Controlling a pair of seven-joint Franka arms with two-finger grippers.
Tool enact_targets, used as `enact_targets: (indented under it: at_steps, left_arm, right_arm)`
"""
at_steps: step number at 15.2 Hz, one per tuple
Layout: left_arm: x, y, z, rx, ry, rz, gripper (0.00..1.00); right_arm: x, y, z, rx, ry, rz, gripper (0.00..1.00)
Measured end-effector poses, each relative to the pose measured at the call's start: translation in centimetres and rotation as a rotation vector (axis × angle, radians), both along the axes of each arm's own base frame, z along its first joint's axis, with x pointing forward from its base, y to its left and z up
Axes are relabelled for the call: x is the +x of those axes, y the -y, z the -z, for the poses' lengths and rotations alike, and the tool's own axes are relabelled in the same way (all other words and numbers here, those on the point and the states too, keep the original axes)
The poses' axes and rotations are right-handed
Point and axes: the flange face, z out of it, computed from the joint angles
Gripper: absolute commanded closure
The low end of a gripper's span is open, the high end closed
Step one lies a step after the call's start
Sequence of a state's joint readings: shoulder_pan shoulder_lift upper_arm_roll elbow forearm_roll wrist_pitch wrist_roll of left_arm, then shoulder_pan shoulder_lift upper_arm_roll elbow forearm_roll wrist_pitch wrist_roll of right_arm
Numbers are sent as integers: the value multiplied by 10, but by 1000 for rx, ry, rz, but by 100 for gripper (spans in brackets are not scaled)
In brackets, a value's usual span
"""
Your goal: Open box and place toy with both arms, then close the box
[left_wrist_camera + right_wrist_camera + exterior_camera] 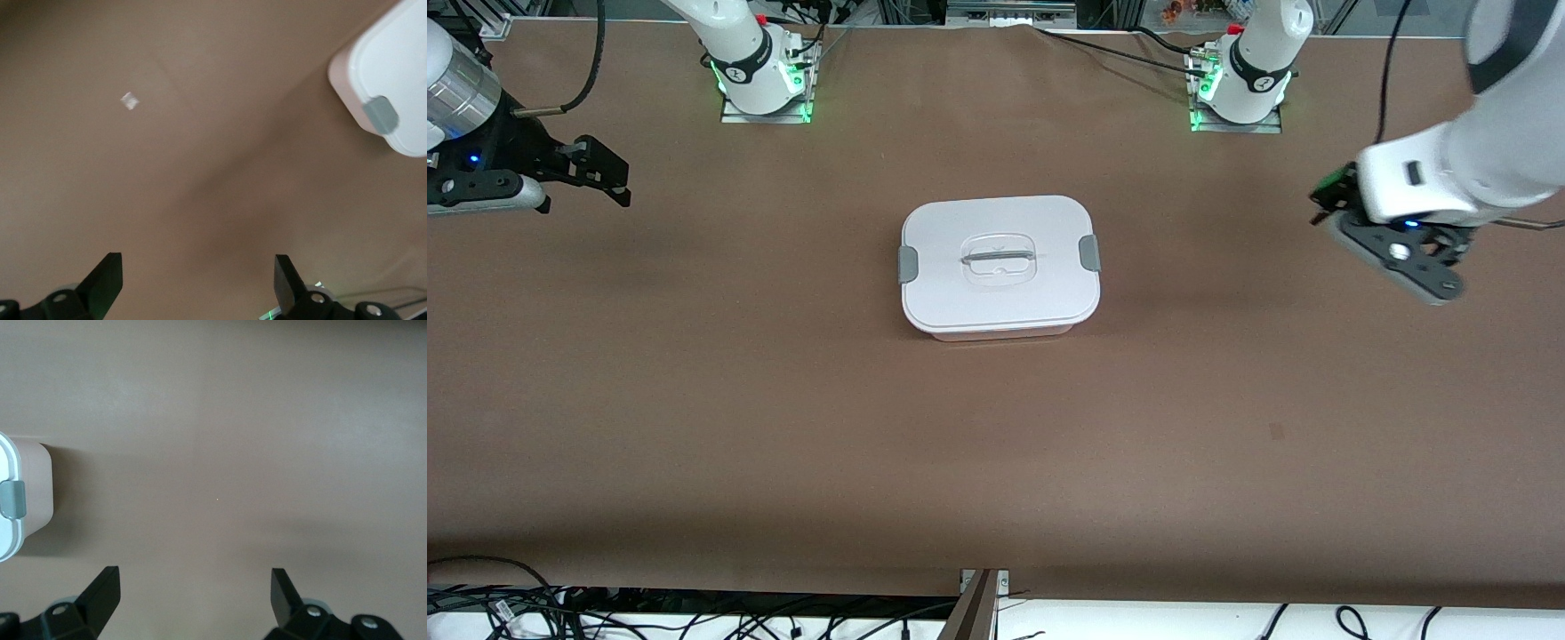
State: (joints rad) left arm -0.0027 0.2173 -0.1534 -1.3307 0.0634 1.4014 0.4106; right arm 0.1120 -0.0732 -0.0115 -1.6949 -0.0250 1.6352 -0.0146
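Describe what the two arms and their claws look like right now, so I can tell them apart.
Both arms are white with black joint bands, on bases lit green. The left claw is black on a white wrist with a small blue light. The right claw is black on a silvery wrist, with a black cable looping above it.

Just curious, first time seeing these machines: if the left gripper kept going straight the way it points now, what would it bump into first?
Probably just the bare brown table. The open left gripper points down at it; the white-lidded pinkish plastic box sits off to one side.
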Motion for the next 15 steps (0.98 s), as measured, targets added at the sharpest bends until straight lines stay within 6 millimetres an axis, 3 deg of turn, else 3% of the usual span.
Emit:
enact_targets:
  at_steps: [3, 6, 9, 15]
  left_arm:
    - [2, -27, -7, 15, 82, -119, 0]
    - [-16, -44, -6, 29, 185, -356, 0]
    - [-39, -38, -8, 41, 192, -517, 0]
    - [-41, -26, 4, 20, 141, -517, 0]
  right_arm:
    - [0, 0, 0, 0, 0, -1, 0]
    - [0, 0, 0, 0, 0, -1, 0]
    - [0, 0, 0, 0, -1, -1, 0]
    - [0, 0, 0, 0, -2, -1, 0]
